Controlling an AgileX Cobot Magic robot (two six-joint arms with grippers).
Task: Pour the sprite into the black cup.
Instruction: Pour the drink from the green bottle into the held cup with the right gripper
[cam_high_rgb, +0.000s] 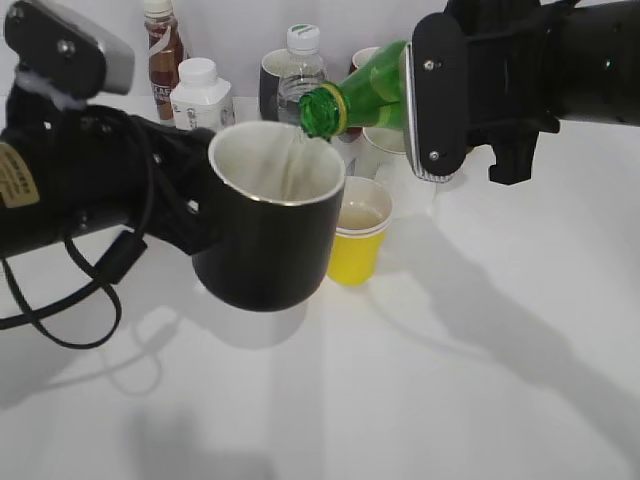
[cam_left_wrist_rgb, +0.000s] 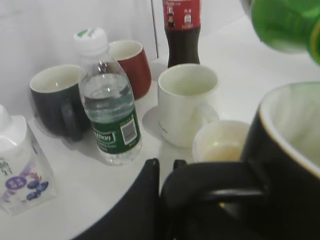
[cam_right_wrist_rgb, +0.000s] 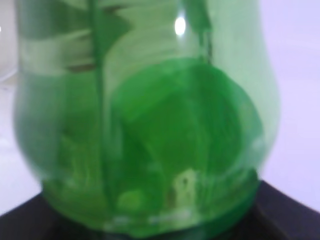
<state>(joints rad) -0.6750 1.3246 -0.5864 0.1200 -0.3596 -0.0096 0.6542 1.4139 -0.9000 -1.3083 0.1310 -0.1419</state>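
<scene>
Left tool (cam_left_wrist_rgb: 165, 175) clamped on the handle of the black cup (cam_high_rgb: 272, 215); cup held upright, lifted clear of the tabletop (cam_high_rgb: 450, 380), slightly left of its centre. Right tool (cam_high_rgb: 440, 95) gripping the sprite (cam_high_rgb: 365, 95); bottle tipped over, neck (cam_high_rgb: 322, 112) pointing down-left just above the cup rim. Yellow paper cup (cam_high_rgb: 358, 240) stands just behind-right of the black cup. Water bottle (cam_left_wrist_rgb: 107, 107), white mug (cam_left_wrist_rgb: 186, 102) and dark mugs grouped near the far edge.

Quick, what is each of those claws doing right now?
Left gripper: closed on the black cup by its handle.
Right gripper: closed on the sprite, tipped over the cup.
</scene>
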